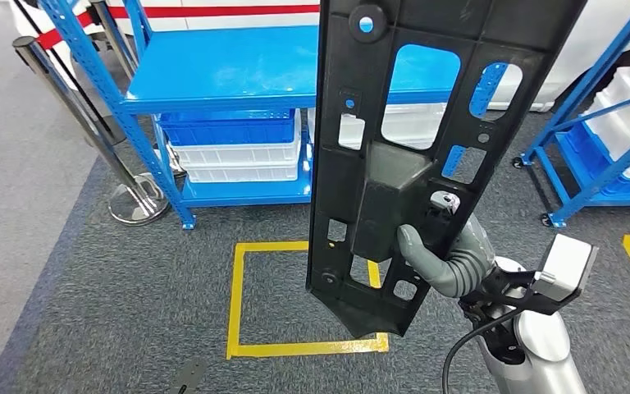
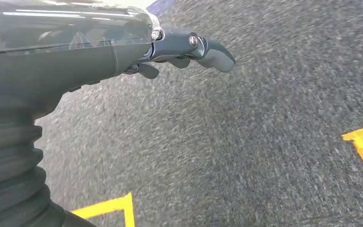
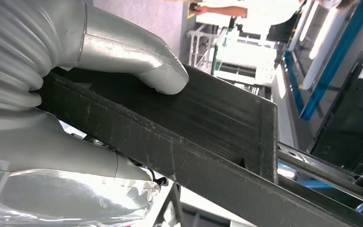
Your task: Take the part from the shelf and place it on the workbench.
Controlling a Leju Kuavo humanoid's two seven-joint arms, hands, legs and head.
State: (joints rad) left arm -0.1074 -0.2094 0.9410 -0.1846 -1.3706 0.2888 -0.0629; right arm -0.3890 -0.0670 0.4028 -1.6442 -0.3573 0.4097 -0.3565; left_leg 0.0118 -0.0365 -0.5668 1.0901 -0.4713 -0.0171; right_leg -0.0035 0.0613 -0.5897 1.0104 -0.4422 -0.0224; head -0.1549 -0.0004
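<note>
The right hand (image 1: 451,254) is clamped on a long, flat black plastic panel with cut-out windows (image 1: 410,139), thumb pressed on its raised central block and the other fingers behind it. The panel stands nearly upright in front of the robot, clear of the blue steel shelf rack (image 1: 230,74) beyond it, so the pick from the shelf looks done and the carry is the step in hand. The right wrist view shows the thumb's tip pressed on the panel's dark face. The left hand (image 2: 189,49) hangs over the grey carpet (image 2: 264,118), holding nothing, fingers loosely curled. No tabletop is visible, so the next move probably calls for turning toward the workbench, keeping the tall panel steady and clear of the racks.
</note>
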